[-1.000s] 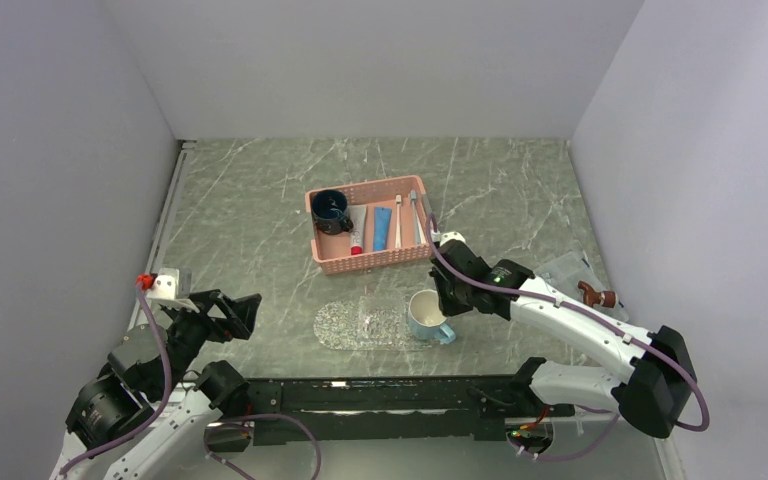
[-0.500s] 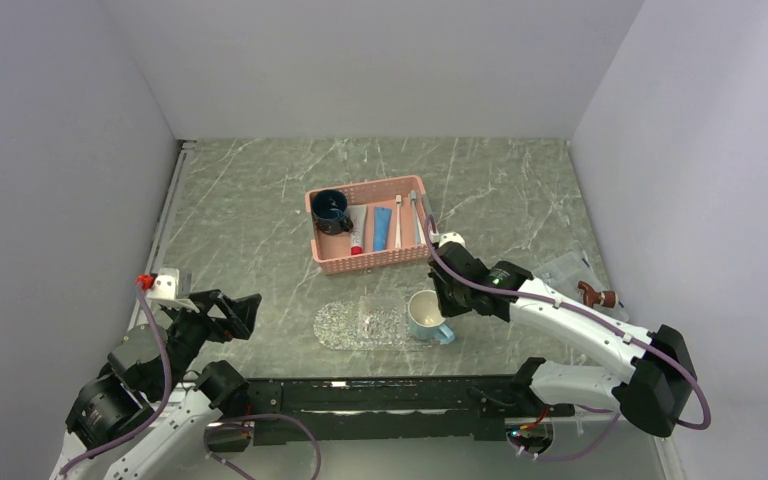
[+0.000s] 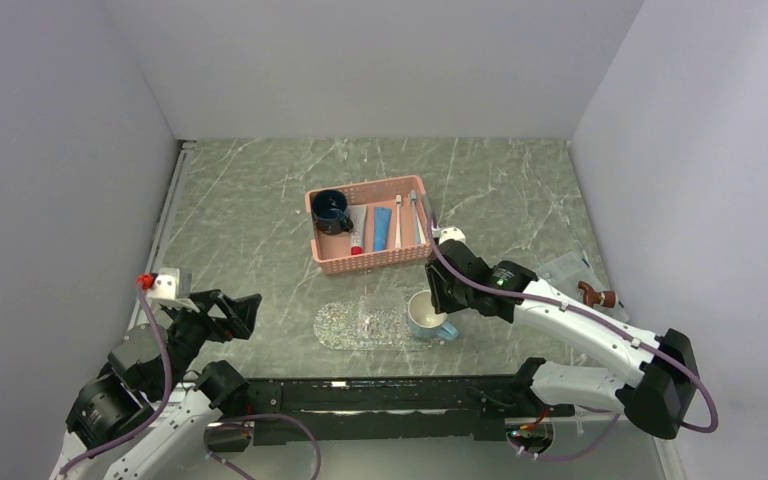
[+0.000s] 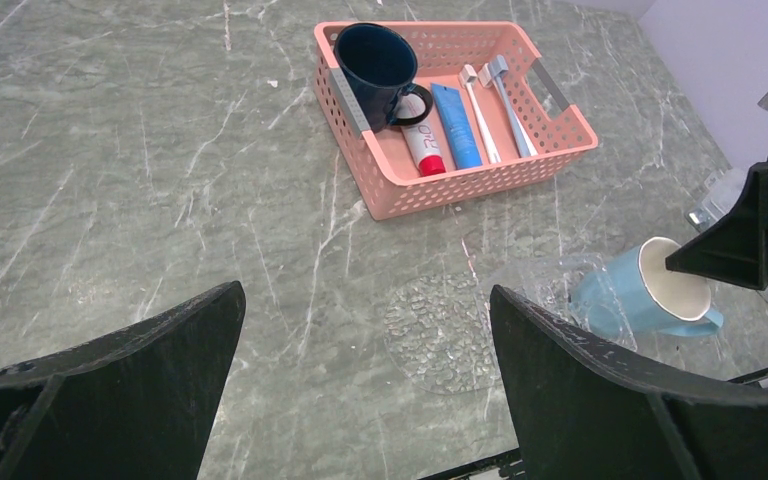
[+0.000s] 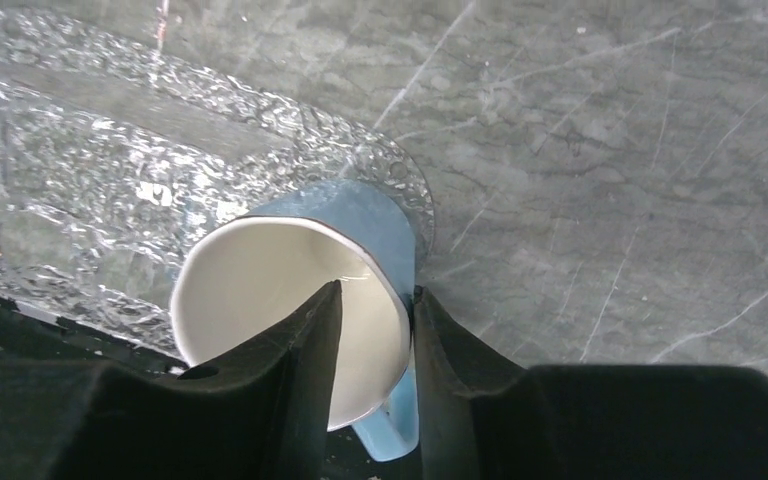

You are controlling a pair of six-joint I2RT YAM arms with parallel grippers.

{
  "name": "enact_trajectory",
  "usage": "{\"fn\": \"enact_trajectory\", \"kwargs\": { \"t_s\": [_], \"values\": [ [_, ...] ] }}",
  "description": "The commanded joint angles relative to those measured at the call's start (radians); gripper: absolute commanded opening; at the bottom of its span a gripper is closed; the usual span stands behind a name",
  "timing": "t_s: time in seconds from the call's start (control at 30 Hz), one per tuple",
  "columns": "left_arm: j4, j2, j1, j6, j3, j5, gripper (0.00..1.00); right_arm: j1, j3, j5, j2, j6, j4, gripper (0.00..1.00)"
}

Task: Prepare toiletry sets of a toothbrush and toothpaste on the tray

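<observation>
Right wrist: right tool [image 5: 375, 292] astride blue mug [image 5: 360, 215] rim, slack; gap unseen from top; left tool [image 4: 365, 295] spread.

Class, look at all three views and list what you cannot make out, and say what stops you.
- Right wrist view: whether the right gripper presses the wall of the blue mug; its own fingers cover the contact.
- Top view: the clear box, partly behind the right arm, contents too small.
- Left wrist view: print on the white toothpaste, too small.
- Right wrist view: the tray, cut off by the left edge.
</observation>
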Motion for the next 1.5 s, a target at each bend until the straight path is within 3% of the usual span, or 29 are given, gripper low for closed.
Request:
{"fn": "enact_trajectory", "kwargs": {
  "t_s": [0.0, 0.53, 0.83, 1.2, 1.47],
  "values": [
    [0.035, 0.034, 0.005, 0.014, -0.002, 0.018, 1.00, 0.016, 0.085, 0.033, -0.038, 0.014, 0.009, 0.36],
    [0.109, 0.206, 0.005, 0.030, 0.016, 0.045, 0.99, 0.020, 0.168, 0.091, -0.084, -0.015, -0.052, 0.42],
    [0.125, 0.537, 0.005, -0.011, 0.180, 0.081, 0.96, 0.020, 0.137, 0.106, -0.157, -0.004, -0.046, 0.43],
    [0.110, 0.968, 0.006, -0.218, 0.457, 0.050, 0.90, 0.020, 0.109, 0.075, -0.207, -0.009, -0.009, 0.44],
    [0.084, 1.155, 0.020, -0.449, 0.593, -0.015, 0.88, 0.020, 0.104, 0.070, -0.278, -0.020, -0.033, 0.45]
  ]
}}
